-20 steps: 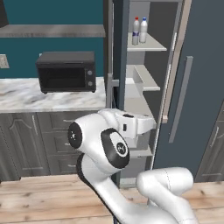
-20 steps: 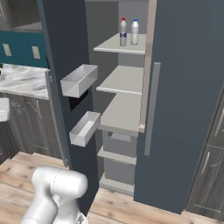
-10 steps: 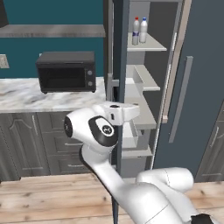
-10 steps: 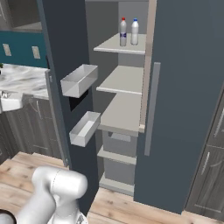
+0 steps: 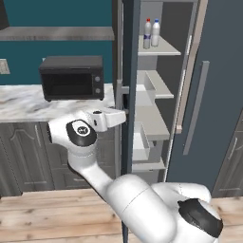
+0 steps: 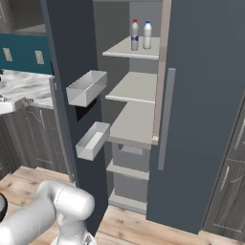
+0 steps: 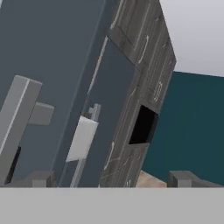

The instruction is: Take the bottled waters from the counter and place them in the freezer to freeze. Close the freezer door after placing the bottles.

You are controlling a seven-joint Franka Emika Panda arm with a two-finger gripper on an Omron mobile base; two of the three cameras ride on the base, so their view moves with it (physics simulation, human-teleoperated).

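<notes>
Left base view is where you can see the change best: over the last second the arm has swung its hand round from in front of the freezer (image 5: 190, 95) opening to the outer side of the freezer door (image 5: 127, 90), and the gripper (image 5: 121, 115) now sits right up against that door's edge, just beside the counter (image 5: 28, 102) and below the black microwave (image 5: 72, 77). Fingers are spread as wide as they go and holding nothing; in the hand view the two tips (image 7: 37, 178) stick up with the door's long grey handle (image 7: 17, 118) close by on the left, not touching as far as I can tell. Both bottled waters (image 6: 140, 34) are already standing upright side by side on the top shelf inside the freezer, well above the door's two white bins (image 6: 86, 87). So the placing part looks done, and my read is the arm is getting round behind the door to push or pull it closed. Door's wide open at the moment, so that step isn't finished.
</notes>
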